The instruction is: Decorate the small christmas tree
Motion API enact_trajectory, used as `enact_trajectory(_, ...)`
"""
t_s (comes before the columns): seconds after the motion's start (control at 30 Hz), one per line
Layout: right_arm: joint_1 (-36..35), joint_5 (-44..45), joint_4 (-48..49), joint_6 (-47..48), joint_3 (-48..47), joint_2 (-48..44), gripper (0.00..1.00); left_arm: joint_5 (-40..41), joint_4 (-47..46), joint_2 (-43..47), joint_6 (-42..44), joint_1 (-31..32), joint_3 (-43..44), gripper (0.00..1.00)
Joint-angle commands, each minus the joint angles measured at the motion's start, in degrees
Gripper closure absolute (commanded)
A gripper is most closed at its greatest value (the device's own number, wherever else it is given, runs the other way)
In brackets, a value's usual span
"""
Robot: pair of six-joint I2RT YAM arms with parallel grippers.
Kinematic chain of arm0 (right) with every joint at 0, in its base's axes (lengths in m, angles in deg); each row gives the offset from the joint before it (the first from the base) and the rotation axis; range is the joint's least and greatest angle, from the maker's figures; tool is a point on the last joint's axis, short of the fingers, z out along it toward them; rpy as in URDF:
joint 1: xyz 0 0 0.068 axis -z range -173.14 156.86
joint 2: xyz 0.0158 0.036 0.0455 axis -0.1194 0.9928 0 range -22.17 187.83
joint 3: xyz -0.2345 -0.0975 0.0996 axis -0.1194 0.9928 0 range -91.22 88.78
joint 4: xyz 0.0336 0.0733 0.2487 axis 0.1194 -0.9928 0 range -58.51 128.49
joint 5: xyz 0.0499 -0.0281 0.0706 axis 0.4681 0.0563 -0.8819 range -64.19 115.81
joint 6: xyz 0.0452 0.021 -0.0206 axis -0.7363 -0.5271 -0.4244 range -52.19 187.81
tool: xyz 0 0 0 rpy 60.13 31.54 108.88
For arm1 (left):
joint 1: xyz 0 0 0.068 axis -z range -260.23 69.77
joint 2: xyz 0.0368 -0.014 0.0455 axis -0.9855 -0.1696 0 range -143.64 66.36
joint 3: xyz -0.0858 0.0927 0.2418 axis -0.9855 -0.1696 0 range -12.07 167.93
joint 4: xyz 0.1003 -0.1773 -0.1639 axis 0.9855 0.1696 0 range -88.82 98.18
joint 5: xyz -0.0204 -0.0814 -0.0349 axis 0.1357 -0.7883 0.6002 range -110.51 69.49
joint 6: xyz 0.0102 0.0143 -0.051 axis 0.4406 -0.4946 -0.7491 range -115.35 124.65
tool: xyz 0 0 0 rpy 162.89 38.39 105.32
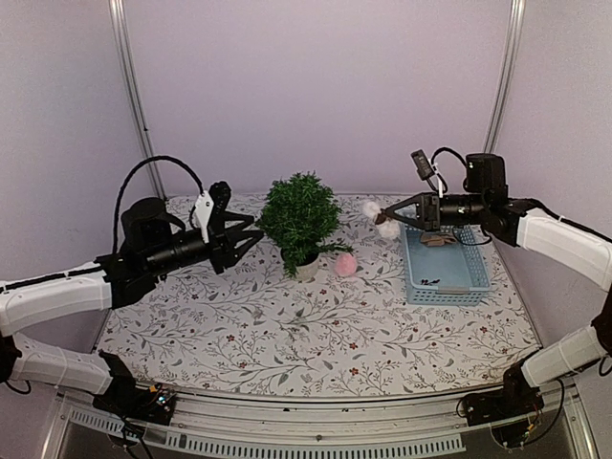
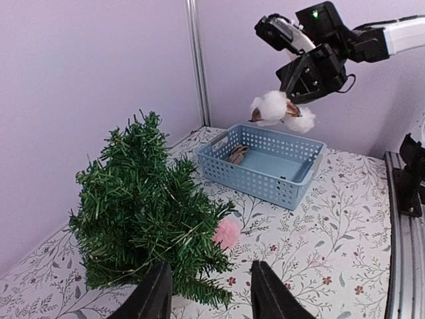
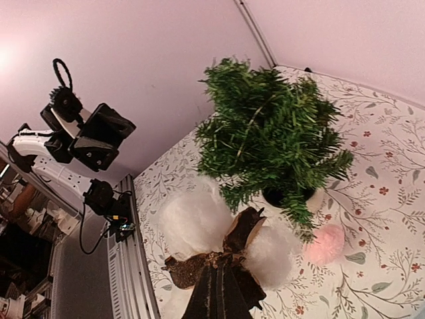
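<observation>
Nearest, both arm bases sit at the front rail of the table point(image 1: 287, 335), which is covered w/ a floral-print cloth. The L arm reaches in from the left. Its L gripper point(image 1: 254, 229) hangs above the cloth just left of the tree point(image 1: 299, 215), fingers point(image 2: 154, 296) apart w/ nothing between them. In the left wrist view the tree's low branches show just beyond the fingertips. The tree stands upright in a small white pot point(image 1: 307, 269) at mid-table, a bit toward the back, bushy and dark green. A pink pompom point(image 1: 344, 265) lies on the cloth just right of the pot, under the lowest branches (touching them or not, can't tell). Further right, a light blue perforated basket point(image 1: 445, 296) sits flat near the table's right edge, w/ a brown item point(image 1: 438, 239) at its far end and a few dark specks on its floor, too small to ID. The R arm comes in from the right, raised over the basket's far left corner. The R gripper point(image 1: 387, 213) has its fingers point(image 3: 219, 299) pressed together on the brown stalk of a cotton sprig point(image 1: 381, 218), white fluffy bolls w/ brown husks. The sprig is held in the air between basket and treetop, apart from both. Behind it all are lilac walls and metal posts point(image 1: 129, 86). Any print on the arms or basket is too small to read.
</observation>
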Motion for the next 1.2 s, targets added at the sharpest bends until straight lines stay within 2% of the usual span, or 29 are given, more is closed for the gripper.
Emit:
enact_trajectory(0.0, -5.62, -3.39, 5.81, -2.70, -5.44, 2.25, 1.00, 0.22, 2.73, -0.41, 3.93, 1.81, 2.81, 0.58)
enact_trajectory(0.07, -8.13, -4.42, 5.43, -1.78, -7.94, 4.67, 1.00, -0.85, 3.04, -0.87, 5.14, 2.87, 4.03, 0.58)
enact_trajectory(0.23, -13.30, -8.44, -1.18, 2.52, -12.91, 9.12, 1.00, -0.28, 8.70, -1.82, 16.42, 7.81, 8.51, 0.56)
enact_trajectory(0.47, -19.30, -12.98, -6.42, 7.22, -14.82, 11.44, 1.00, 2.79, 12.87, -2.62, 27.74, 14.33, 11.61, 0.43)
enact_trajectory(0.7, -20.99, -16.54, -5.97, 7.05, -15.74, 12.59, 1.00, 4.07, 18.27, -6.47, 35.07, 20.32, 15.81, 0.44)
enact_trajectory(0.8, -21.23, -17.25, -6.05, 7.15, -15.77, 13.06, 1.00, 4.16, 18.53, -6.93, 36.46, 21.22, 16.18, 0.52)
enact_trajectory(0.9, -21.43, -17.60, -6.05, 7.20, -15.86, 13.16, 1.00, 4.86, 18.71, -7.23, 36.98, 21.63, 16.44, 0.68)
enact_trajectory(1.07, -21.41, -18.87, -5.85, 7.57, -15.77, 13.28, 1.00, 5.33, 17.49, -7.72, 35.67, 21.67, 16.79, 0.88)
enact_trajectory(1.17, -21.45, -18.91, -5.55, 7.42, -15.86, 13.25, 0.94, 6.22, 16.75, -8.30, 33.44, 21.59, 17.32, 0.96)
